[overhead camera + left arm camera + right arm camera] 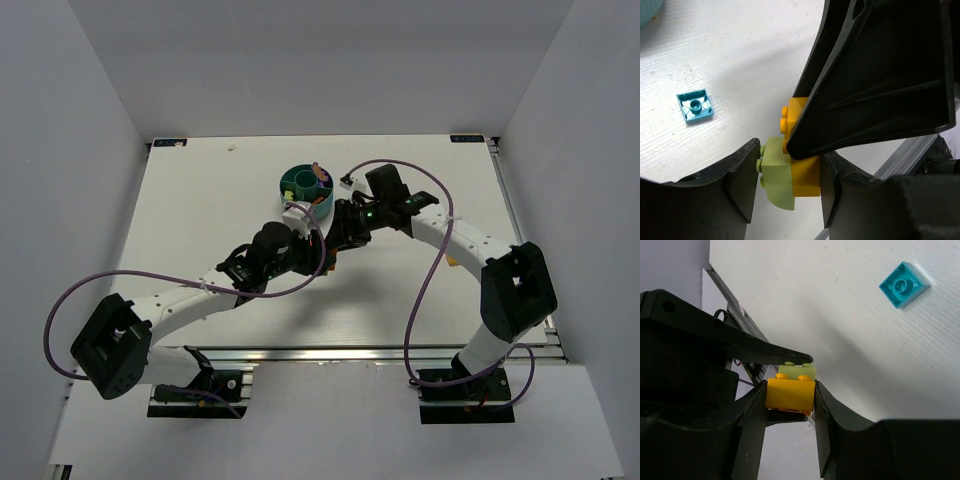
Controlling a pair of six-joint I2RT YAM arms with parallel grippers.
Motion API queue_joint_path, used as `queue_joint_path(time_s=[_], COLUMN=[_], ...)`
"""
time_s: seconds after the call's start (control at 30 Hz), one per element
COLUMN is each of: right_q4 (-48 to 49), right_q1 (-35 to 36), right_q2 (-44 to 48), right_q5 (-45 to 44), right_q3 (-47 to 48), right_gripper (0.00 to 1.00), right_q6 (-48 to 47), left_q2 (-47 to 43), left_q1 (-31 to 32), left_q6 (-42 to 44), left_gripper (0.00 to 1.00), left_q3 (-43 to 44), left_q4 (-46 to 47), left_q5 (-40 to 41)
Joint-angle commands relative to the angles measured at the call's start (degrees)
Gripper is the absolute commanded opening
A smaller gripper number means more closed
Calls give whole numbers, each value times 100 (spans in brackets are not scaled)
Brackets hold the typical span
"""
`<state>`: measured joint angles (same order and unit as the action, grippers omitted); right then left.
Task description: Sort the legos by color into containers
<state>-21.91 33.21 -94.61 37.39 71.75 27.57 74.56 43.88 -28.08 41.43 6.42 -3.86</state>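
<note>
A yellow lego [790, 392] and a lime green lego [776, 174] are stuck together and held off the table. My left gripper [787, 187] is shut on the pair, one finger on the lime studs and the other on the yellow lego [806, 176]. From the other side, my right gripper [790, 402] is shut on the yellow lego, with the lime one [797, 372] just behind it. Both grippers meet over the table's middle [332, 245]. A teal-blue lego [695, 105] [904, 284] lies upside down on the table. The teal divided bowl [305, 187] holds several legos.
The purple cables [420, 290] loop over the table from both arms. The right arm's black finger [875, 75] fills the upper right of the left wrist view. An aluminium rail [380, 352] runs along the near table edge.
</note>
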Motion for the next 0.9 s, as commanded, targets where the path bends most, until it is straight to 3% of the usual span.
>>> queue_joint_path(time_s=[0.0,0.1,0.13,0.37,0.47,0.57,0.73,0.83,0.87], right_q4=[161,205,240,249,152,187,379,985,1596], right_q1=[71,-25,-77,-1043,-1466,-1686,-1678,-1660,-1669], right_q2=[144,136,127,-180,-304,-365,-251,-67,-23], right_q5=[269,278,304,839,1942,3191,3881,3996,4004], right_q3=[6,120,164,884,1034,982,841,648,482], right_gripper=[14,2,0,0,0,0,0,0,0], right_q6=[-322,-550,-612,-1481,-2114,-2563,-3003,-2470,-2215], left_q2=[-276,-398,-434,-1215,-1506,-1472,-657,-242,-32], left_q1=[7,7,7,-28,-309,-897,-1549,-1558,-1566], left_q6=[-110,-189,-259,-655,-1111,-1927,-3062,-3292,-3275], left_gripper=[53,66,74,93,95,95,91,88,88], left_q3=[260,278,278,-170,-451,-653,-373,-74,-13], left_q4=[185,114,97,509,981,1859,2847,3313,3366], left_q5=[219,210,210,-185,-579,-1475,-2871,-3426,-3533])
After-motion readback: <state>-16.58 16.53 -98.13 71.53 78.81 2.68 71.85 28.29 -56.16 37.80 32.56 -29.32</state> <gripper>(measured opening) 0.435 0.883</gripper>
